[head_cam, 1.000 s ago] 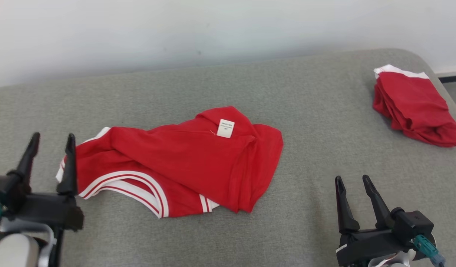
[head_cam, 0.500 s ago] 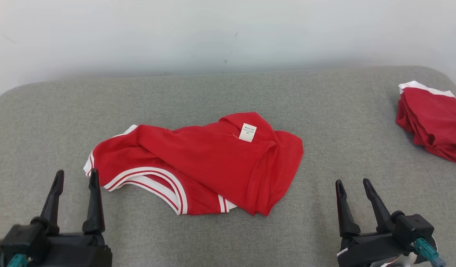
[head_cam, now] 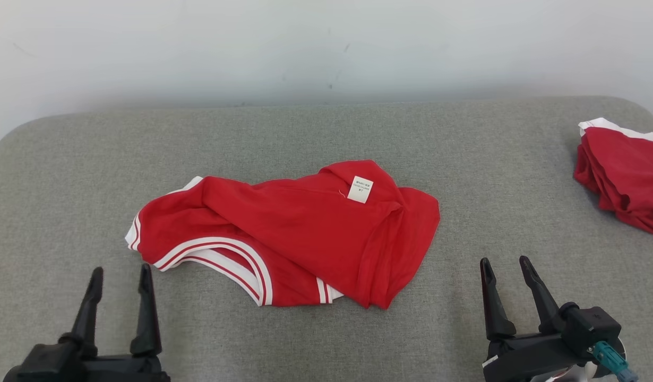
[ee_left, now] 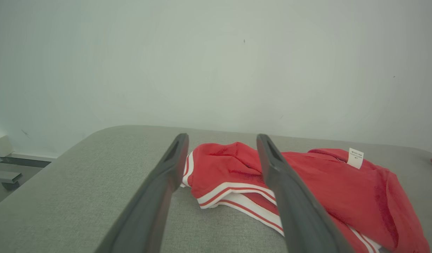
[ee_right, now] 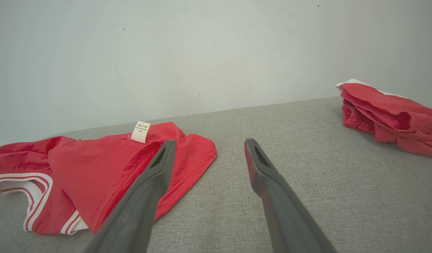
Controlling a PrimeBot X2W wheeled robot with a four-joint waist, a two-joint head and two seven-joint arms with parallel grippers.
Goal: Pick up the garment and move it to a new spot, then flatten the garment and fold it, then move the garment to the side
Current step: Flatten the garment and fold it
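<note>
Short of red garment, with left gripper and right gripper spread wide, empty. Could pinch one layer only, bunching it

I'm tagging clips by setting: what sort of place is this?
Likely a bare garment-folding test room: a grey padded surface against a plain white wall, a crumpled red garment, a folded red pile.

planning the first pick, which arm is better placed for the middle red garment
Likely left: the left gripper stands open near the striped edge of the garment; the right gripper, also open, sits farther off.
</note>
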